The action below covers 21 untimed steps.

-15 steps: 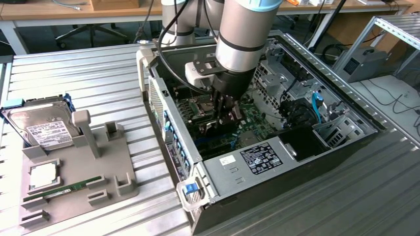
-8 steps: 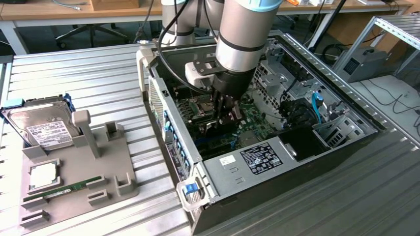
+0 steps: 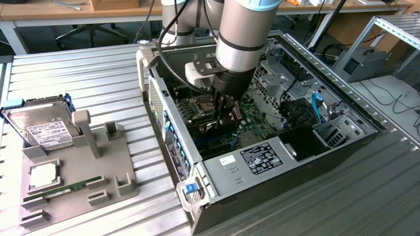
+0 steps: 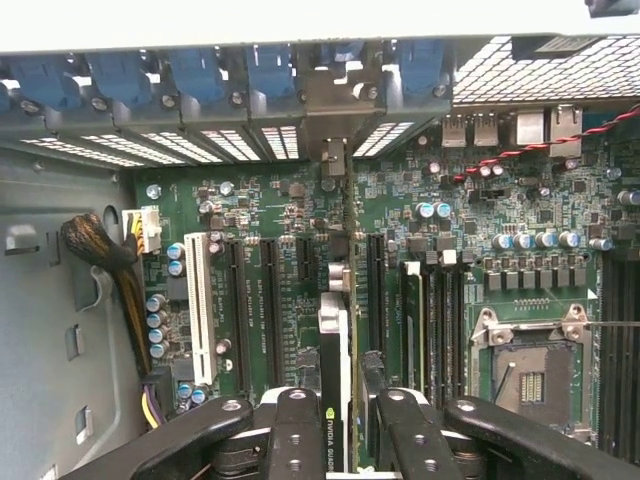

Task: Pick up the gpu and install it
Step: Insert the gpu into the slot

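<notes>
The gpu (image 4: 335, 340) is a thin dark card seen edge-on, with a white strip and a green logo label on its edge. My gripper (image 4: 340, 415) is shut on it, one black finger (image 4: 295, 430) on each side. The card stands upright over the motherboard's (image 4: 480, 200) expansion slots, and its silver bracket (image 4: 335, 115) reaches the rear slot openings. In the exterior view, my gripper (image 3: 227, 112) is deep inside the open computer case (image 3: 276, 162), with the gpu (image 3: 234, 117) dark between the fingers. I cannot tell whether the card's edge is in a slot.
A white slot (image 4: 200, 305) and black slots flank the card, and the CPU socket (image 4: 530, 365) lies beside them. A sleeved cable bundle (image 4: 95, 250) hangs near the case wall. Outside the case, a grey fixture (image 3: 85, 162) holds a hard drive (image 3: 43, 125) and a memory stick (image 3: 62, 189).
</notes>
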Each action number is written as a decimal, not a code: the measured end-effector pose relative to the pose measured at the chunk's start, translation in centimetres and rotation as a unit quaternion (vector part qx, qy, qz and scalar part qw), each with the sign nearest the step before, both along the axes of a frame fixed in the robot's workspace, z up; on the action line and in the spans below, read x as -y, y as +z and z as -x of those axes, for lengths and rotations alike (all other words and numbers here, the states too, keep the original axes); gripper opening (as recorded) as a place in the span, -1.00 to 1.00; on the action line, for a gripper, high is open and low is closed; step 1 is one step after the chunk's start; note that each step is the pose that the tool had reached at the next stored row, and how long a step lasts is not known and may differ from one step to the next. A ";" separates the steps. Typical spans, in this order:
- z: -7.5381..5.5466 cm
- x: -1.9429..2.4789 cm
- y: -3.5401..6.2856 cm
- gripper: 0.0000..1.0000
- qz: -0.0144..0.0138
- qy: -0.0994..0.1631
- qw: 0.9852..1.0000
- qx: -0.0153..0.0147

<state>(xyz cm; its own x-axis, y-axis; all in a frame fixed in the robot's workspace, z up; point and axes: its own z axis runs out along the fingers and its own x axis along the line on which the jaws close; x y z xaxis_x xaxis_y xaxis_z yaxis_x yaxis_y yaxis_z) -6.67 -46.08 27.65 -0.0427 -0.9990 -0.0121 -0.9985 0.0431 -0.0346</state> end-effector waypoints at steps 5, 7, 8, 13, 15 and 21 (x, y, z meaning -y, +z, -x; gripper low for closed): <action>0.0 -0.02 0.01 -0.48 0.003 0.000 1.000 0.000; 0.0 -0.07 0.01 -0.48 0.003 0.000 1.000 0.000; 0.0 -0.09 0.02 -0.48 0.003 0.000 1.000 0.000; 0.0 -0.10 0.01 -0.48 0.003 0.000 1.000 0.000; 0.0 -0.10 0.01 -0.48 0.003 0.000 1.000 0.000; 0.0 -0.10 0.01 -0.48 0.003 0.000 1.000 0.000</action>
